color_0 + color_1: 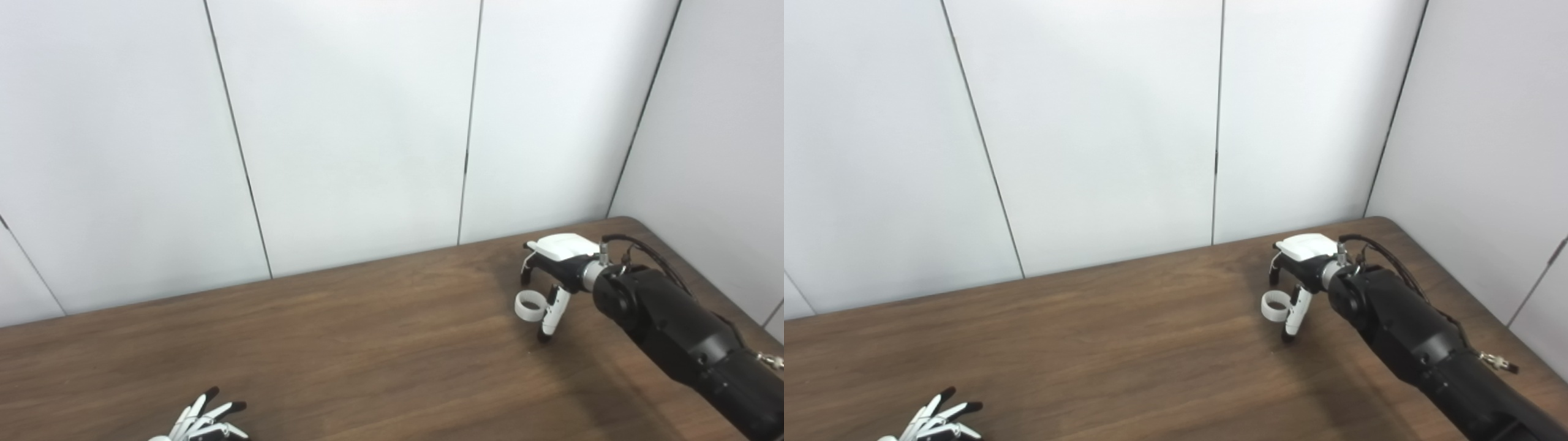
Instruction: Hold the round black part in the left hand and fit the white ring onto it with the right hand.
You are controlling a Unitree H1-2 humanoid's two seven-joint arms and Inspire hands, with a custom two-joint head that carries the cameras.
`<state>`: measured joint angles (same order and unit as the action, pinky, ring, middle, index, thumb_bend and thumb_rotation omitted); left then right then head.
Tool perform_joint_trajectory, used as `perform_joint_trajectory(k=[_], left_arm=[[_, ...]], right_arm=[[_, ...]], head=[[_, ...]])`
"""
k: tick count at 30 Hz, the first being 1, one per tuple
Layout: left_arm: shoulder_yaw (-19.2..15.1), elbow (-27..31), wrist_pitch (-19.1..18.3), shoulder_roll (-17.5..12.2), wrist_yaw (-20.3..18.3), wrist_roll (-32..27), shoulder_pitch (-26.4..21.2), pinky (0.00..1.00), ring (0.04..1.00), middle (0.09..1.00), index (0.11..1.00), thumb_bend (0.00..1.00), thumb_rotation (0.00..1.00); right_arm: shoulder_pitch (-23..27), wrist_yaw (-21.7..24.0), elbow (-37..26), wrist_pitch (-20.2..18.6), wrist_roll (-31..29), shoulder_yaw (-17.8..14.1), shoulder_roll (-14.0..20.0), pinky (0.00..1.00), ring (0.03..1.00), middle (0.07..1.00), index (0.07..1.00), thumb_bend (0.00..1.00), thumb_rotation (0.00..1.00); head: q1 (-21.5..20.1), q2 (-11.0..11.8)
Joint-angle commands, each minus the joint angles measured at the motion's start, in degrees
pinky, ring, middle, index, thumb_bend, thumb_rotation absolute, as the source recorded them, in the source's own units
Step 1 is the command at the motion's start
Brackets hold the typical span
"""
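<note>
The white ring (pixel 530 306) rests on the brown table (pixel 367 343) at the far right. My right hand (pixel 551 275) hovers over it, its fingers (pixel 525 272) curled down just above the ring and its thumb (pixel 551 315) against the ring's right side; the hand looks open around the ring, not clamped on it. Only the spread fingers of my left hand (pixel 205 419) show at the bottom left edge, open with nothing in them. The round black part is not in view.
White wall panels (pixel 367 122) stand right behind the table's far edge, and another wall closes the right side. The table's rounded back right corner (pixel 631 223) is just behind my right hand. My black right forearm (pixel 686 331) crosses the table's right part.
</note>
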<state>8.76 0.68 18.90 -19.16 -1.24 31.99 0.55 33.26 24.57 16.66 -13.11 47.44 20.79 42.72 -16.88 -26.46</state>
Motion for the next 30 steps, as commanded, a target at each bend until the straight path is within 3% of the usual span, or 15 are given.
perform_joint_trajectory(k=[1, 18, 30], left_arm=[[0.66, -0.07, 0.86, 0.90, 0.95, -0.09, 0.83, 1.00, 0.999, 0.852, 0.480, 0.52, 0.04], [1.33, 1.22, -0.61, 2.39, 0.90, 1.82, 0.89, 1.00, 0.992, 0.849, 0.480, 0.52, 0.04], [1.24, 0.08, 0.13, 2.96, 1.59, 2.12, 0.71, 1.00, 0.997, 0.850, 0.480, 0.52, 0.04]], right_arm=[[-0.09, -0.93, -0.10, 0.48, 0.25, -0.76, 1.05, 1.00, 1.000, 1.000, 0.682, 0.96, 0.26], [-1.84, -4.22, -0.61, 4.99, -1.85, -2.48, 1.67, 1.00, 1.000, 1.000, 0.676, 0.97, 0.27], [-2.12, -4.51, -0.15, 5.57, -2.46, -2.79, 1.03, 1.00, 1.000, 1.000, 0.647, 0.95, 0.22]], head=[[0.06, -0.05], [5.10, -0.26], [5.02, -0.22]])
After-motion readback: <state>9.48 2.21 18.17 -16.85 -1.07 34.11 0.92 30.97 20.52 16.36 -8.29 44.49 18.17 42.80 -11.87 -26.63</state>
